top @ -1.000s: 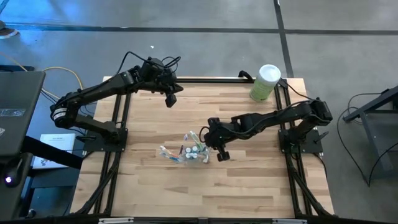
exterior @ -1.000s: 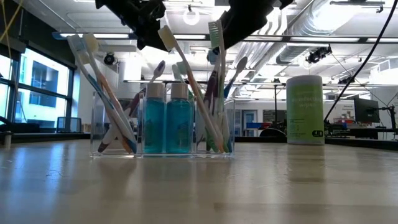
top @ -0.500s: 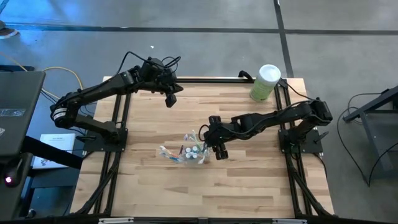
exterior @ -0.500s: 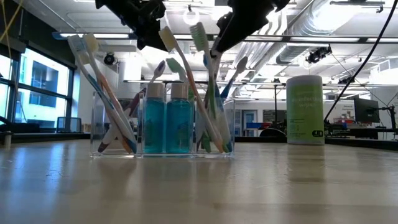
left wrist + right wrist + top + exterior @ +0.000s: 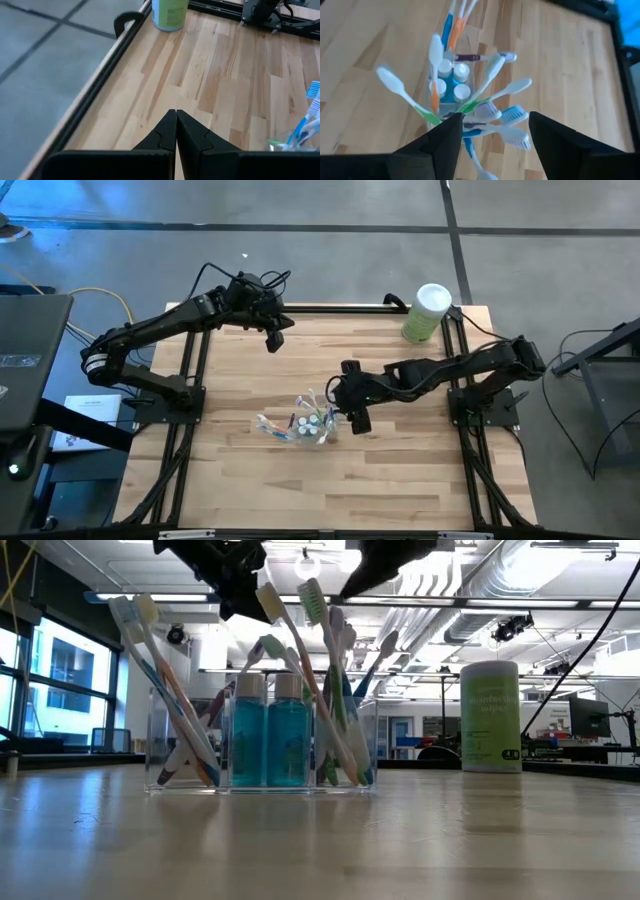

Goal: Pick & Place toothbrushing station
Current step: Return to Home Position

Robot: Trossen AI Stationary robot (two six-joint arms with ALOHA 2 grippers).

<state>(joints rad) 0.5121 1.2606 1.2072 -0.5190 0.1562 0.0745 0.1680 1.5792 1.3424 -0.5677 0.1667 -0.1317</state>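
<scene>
The clear holder (image 5: 190,778) is sitting near the middle of the wooden table (image 5: 400,470), and it's looking pretty full. From table height you can see straight through its walls. Two small bottles (image 5: 248,745) are standing upright side by side in the middle part, teal bodies with white caps on top. From above, the right wrist camera is showing four white caps (image 5: 461,92) bunched together, so more bottles are probably hiding behind the front pair.

The toothbrushes (image 5: 312,600) are leaning out at both ends of the holder, heads up, fanning in all directions like a messy bouquet. At one end, a few with white, blue and orange handles are tilting outward. At the other end a thicker bunch is crossing over itself, with green, violet, blue and white showing, and one green-bristled head is poking up highest.

The right gripper (image 5: 357,418) is hovering just beside and above the holder, on its right side, over the brush heads. Its fingers (image 5: 555,145) are spread wide and aren't holding anything or touching the brushes. The left gripper (image 5: 272,340) is hanging over the back part of the table, well apart from the holder, with its fingers (image 5: 192,137) pressed together and nothing between them.

A light-green canister (image 5: 427,313) with a white lid is standing at the back right corner of the table, well away from everything else.
</scene>
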